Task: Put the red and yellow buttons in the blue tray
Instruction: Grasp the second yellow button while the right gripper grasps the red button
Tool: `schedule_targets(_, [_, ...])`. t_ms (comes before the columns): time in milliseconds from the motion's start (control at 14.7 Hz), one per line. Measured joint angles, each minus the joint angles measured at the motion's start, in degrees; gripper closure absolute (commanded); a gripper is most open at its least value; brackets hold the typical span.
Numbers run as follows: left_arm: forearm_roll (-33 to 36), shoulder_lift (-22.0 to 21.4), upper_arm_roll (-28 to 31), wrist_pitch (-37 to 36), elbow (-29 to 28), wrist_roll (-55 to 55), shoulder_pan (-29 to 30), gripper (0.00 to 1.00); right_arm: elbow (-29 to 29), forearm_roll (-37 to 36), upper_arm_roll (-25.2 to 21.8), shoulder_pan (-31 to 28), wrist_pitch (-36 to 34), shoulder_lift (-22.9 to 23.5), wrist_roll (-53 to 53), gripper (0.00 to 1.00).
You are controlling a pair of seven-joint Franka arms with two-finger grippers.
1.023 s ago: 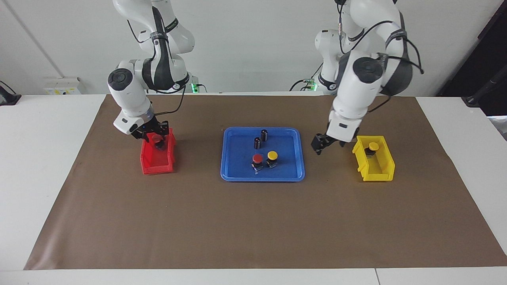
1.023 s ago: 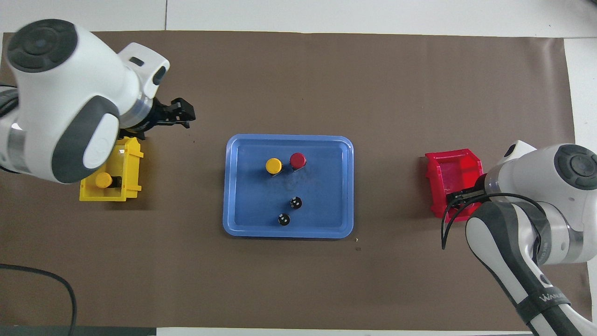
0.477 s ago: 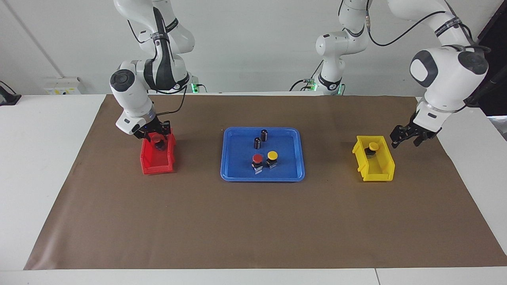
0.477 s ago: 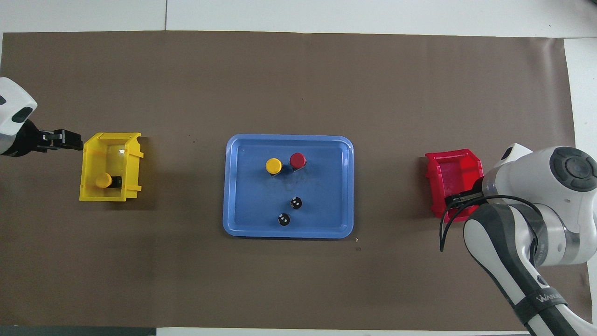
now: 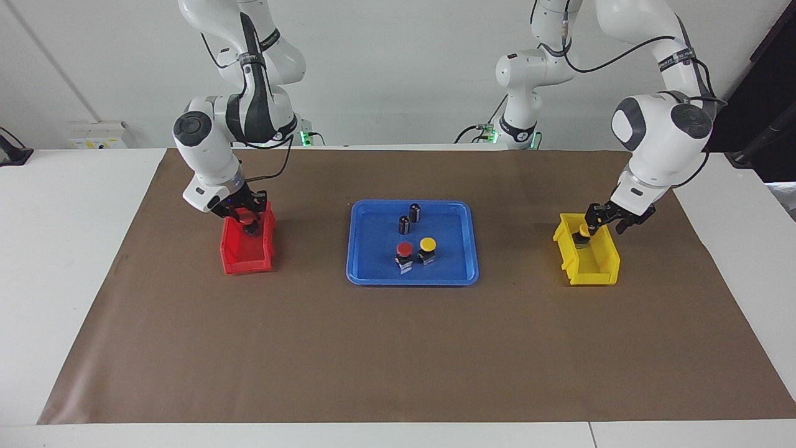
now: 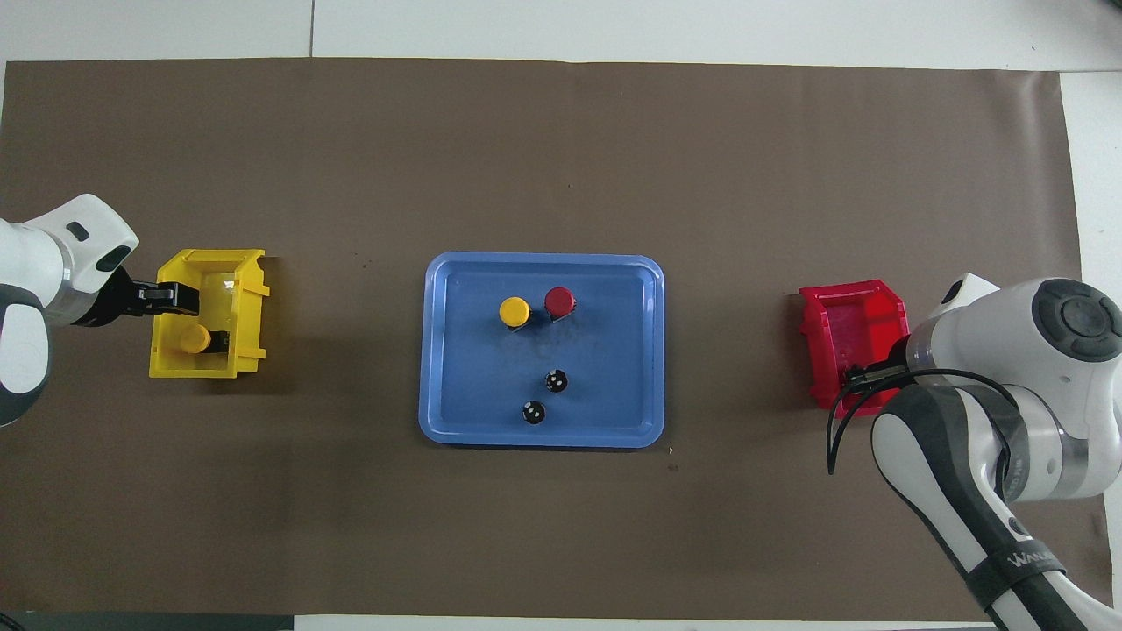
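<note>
Facing view, across from the right arm's end: right hand (image 5: 244, 210) is down in the red bin (image 5: 247, 244) around a red-capped button (image 5: 249, 219), grip state I cannot tell. Blue tray (image 5: 463, 264) mid-bench already holds one red button (image 5: 404, 250), one yellow button (image 5: 427, 244) and two dark capless cylinders (image 5: 409, 219); at the left arm's end, left hand (image 5: 598, 219) is at the yellow bin (image 5: 587, 258) over its yellow-capped button (image 5: 583, 231), fingers open. Buttons look light and rigid with smooth rounded caps, so I'd pinch the black body under the cap, not the cap.
</note>
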Motion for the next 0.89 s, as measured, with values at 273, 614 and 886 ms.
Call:
schedule_targets(273, [0.0,-0.1,0.1,0.3,-2.1,0.0,-0.2,0.28,2.0,0.0,0.0,0.0,-2.0,-0.1,0.0,0.79])
schedule_targets(614, [0.0,-0.2,0.2,2.3,-3.8,0.0,-0.2,0.28,17.6,2.8,0.4,1.6,-14.5,0.8,1.2,0.79])
schedule_targets(886, [0.0,-0.2,0.2,5.1,-5.9,0.0,-0.2,0.28,29.4,6.1,1.0,10.0,-17.6,6.0,15.8,0.79])
